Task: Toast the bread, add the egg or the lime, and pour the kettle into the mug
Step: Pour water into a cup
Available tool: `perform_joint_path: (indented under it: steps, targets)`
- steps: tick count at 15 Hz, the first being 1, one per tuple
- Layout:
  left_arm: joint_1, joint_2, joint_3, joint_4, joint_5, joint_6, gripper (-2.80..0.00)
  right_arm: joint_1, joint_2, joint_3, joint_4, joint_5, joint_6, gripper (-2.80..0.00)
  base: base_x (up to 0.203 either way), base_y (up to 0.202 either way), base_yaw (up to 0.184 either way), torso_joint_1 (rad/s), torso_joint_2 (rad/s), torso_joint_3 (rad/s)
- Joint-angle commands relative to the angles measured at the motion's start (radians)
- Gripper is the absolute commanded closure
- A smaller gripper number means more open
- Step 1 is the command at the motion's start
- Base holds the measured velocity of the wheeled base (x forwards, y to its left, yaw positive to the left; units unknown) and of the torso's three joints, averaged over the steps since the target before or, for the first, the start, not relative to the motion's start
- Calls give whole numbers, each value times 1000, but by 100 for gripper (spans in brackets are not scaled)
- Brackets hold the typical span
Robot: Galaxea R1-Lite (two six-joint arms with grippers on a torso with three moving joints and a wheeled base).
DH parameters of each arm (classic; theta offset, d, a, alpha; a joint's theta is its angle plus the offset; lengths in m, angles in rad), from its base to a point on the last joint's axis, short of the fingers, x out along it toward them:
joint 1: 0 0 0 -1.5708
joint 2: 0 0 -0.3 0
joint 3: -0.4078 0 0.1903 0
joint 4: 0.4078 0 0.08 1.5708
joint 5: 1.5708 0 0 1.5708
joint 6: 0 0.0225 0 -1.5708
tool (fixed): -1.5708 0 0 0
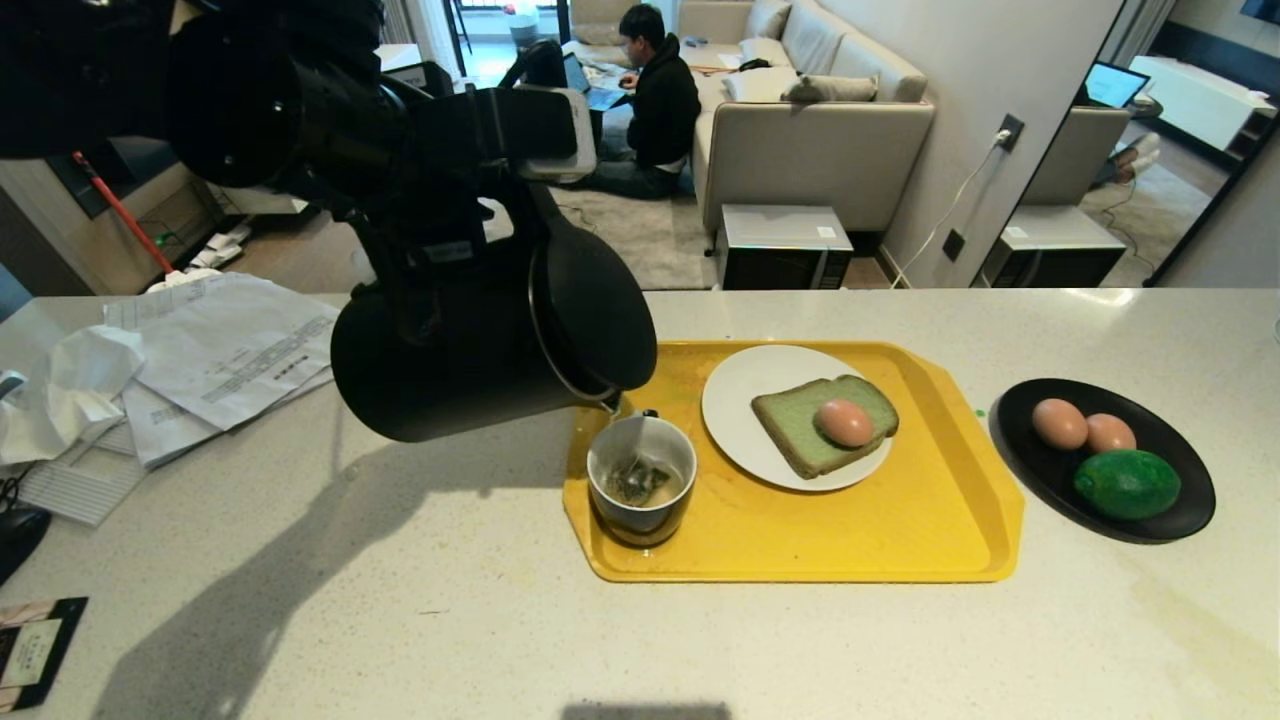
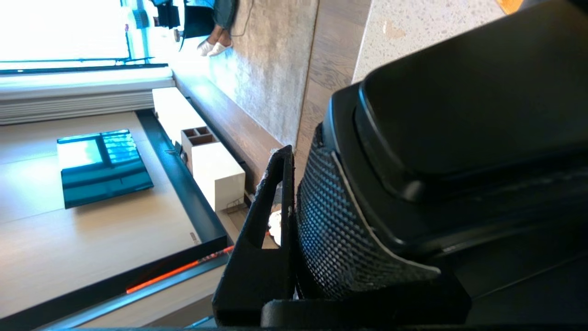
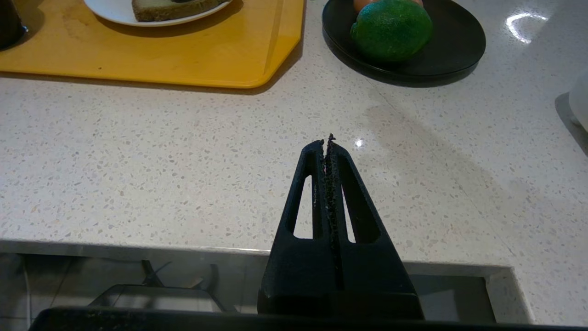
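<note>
From the head camera I see my left gripper (image 1: 440, 250) clamped on the handle of the kettle (image 1: 480, 340), which hangs tipped well over above the counter (image 1: 400, 600), its spout just over the far-left rim of the mug (image 1: 641, 478). The mug stands on the left end of the yellow tray (image 1: 900, 540) with a tea bag and some pale liquid inside. Beside it on the tray is a white plate (image 1: 735, 400) carrying the bread (image 1: 800, 425), and one egg (image 1: 845, 422) rests on the slice. Off the tray to the right, a black dish (image 1: 1180, 500) holds two more eggs (image 1: 1060, 423) and the lime (image 1: 1127, 484). Printed papers (image 1: 230, 350) lie on the left of the counter; I cannot read their text. A person (image 1: 655, 100) sits on the floor by a sofa behind.

In the left wrist camera, one finger (image 2: 271, 216) presses against the textured grip of the kettle handle (image 2: 335, 220); I see no brand or label on it.

In the right wrist camera, my right gripper (image 3: 329, 142) hangs at the counter's near edge with its fingers pressed together, holding nothing. The tray corner (image 3: 257, 69), the plate with the bread's crust edge (image 3: 174, 9), and the lime (image 3: 390, 28) on its dish lie well beyond it.
</note>
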Motion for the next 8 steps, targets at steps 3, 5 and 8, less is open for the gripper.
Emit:
perform_joint_path:
  steps: [3, 5, 8]
  targets:
    - [-1, -3, 0, -25, 4, 8, 0, 1, 0, 1, -1, 0, 1, 0, 0, 0, 0, 0, 0, 0]
    - [-2, -2, 0, -29, 3, 8, 0, 1, 0, 0, -1, 0, 0, 0, 0, 0, 0, 0, 0, 0]
    - [-17, 1, 0, -30, 10, 6, 0, 1, 0, 2, -1, 0, 1, 0, 0, 0, 0, 0, 0, 0]
